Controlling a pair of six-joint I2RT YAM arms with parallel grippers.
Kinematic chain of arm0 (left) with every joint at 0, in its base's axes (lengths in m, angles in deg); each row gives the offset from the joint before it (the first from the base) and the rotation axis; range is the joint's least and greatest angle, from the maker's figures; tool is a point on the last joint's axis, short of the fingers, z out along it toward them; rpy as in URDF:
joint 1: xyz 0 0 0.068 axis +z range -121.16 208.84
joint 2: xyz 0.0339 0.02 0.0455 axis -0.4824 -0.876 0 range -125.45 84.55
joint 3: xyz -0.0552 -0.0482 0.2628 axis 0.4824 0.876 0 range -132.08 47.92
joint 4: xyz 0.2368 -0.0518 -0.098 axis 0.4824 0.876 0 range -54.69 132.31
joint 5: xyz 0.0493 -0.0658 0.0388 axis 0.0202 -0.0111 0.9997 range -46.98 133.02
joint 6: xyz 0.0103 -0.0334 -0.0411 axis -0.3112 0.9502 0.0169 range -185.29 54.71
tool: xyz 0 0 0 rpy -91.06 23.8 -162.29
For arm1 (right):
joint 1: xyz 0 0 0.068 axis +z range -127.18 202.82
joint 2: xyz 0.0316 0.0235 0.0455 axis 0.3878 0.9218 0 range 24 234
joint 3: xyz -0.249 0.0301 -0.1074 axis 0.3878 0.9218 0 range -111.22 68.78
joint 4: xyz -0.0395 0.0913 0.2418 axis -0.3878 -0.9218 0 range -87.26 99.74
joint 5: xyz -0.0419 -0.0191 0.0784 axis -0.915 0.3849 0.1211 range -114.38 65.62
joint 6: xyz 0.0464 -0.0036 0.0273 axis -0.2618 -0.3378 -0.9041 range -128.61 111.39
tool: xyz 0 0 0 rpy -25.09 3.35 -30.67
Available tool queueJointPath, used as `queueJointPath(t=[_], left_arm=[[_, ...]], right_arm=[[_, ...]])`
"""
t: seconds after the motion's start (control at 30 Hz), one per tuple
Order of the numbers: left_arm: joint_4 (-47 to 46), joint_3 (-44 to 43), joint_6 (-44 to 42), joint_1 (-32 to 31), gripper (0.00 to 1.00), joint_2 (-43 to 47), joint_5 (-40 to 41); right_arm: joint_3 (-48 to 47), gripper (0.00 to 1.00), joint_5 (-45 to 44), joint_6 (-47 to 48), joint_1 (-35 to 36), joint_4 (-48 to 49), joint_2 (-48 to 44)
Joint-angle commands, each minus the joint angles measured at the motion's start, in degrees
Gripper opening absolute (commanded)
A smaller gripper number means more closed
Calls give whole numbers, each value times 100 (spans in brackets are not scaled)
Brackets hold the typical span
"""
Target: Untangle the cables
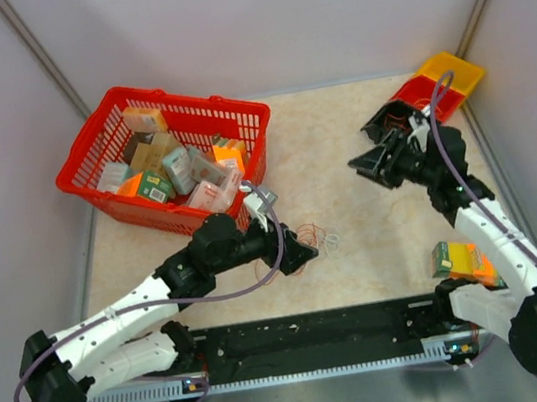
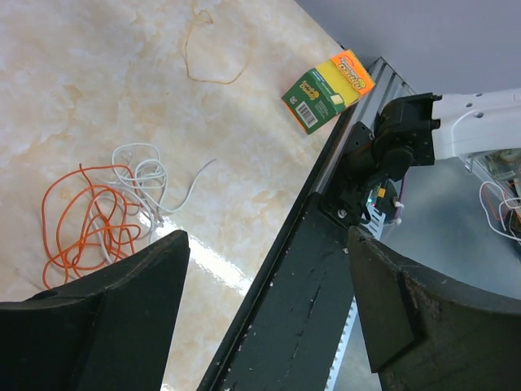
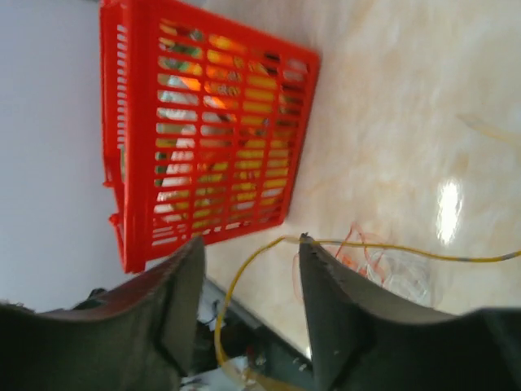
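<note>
Currently the step in hand is judged to be a pick on the tangle by the left gripper (image 2: 269, 244). It is best done by pinching a single outer loop of the orange wire (image 2: 81, 220), not the spot where the whitish wire (image 2: 142, 175) crosses it. A slow pull away from the bundle is advised, so that knots are not drawn tight. The rest should be pinned or pulled the opposite way by the other arm.

Left gripper: jaws spread wide, nothing held, nothing touched. It is poised well above the cables (image 1: 317, 239), which lie on the surface (image 2: 244, 163) near its middle.

Right gripper (image 3: 251, 241): jaws apart, raised well away from the tangle. A yellow wire (image 3: 391, 247) is seen touching one fingertip (image 3: 303, 239). Hooked or merely crossing it cannot be told.

Further out, a tan loop (image 2: 213, 50) lies apart from the bundle, with a sponge pack (image 2: 330, 88) beyond it. The red basket (image 1: 257, 122) stands behind the left arm.
</note>
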Motion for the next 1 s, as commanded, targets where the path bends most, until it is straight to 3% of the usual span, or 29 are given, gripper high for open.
queueJointPath(t=[0.0,0.1,0.13,0.17,0.3,0.37,0.43,0.53,0.63,0.7,0.83,0.9,0.97], left_arm=[[-345,-257,81,20,82,-137,-184],[-327,-301,73,20,82,-181,-185],[-301,-327,73,20,82,-208,-185],[-292,-353,73,20,82,-225,-185],[-362,-380,73,20,82,-261,-255],[-371,-389,81,20,82,-313,-272],[-397,-433,38,20,83,-392,-360],[-424,-547,-164,20,77,-594,-562],[-572,-512,-174,134,71,-604,-633],[-1053,-232,97,397,72,-437,-781],[-1855,16,713,1039,86,-488,-1484],[-1883,-160,741,1101,87,-751,-1608],[-1874,-318,662,1136,82,-1042,-1635]], right_arm=[[1147,55,973,-1927,69,1347,-488],[1527,70,1202,-2097,78,849,-716],[1536,72,1272,-1853,78,646,-761],[1536,83,1334,-1580,78,174,-761],[1546,97,1635,-326,78,-915,-717],[1396,98,1213,484,78,-1832,-796],[1527,98,1578,742,86,-1809,-796],[1913,97,3000,254,86,-531,-910],[2108,95,3452,-197,86,361,-1314],[2073,95,3593,-111,78,337,-1472],[1994,92,3970,66,86,274,-1517],[1959,89,4182,101,86,275,-1604],[1941,88,4322,40,86,336,-1719]])
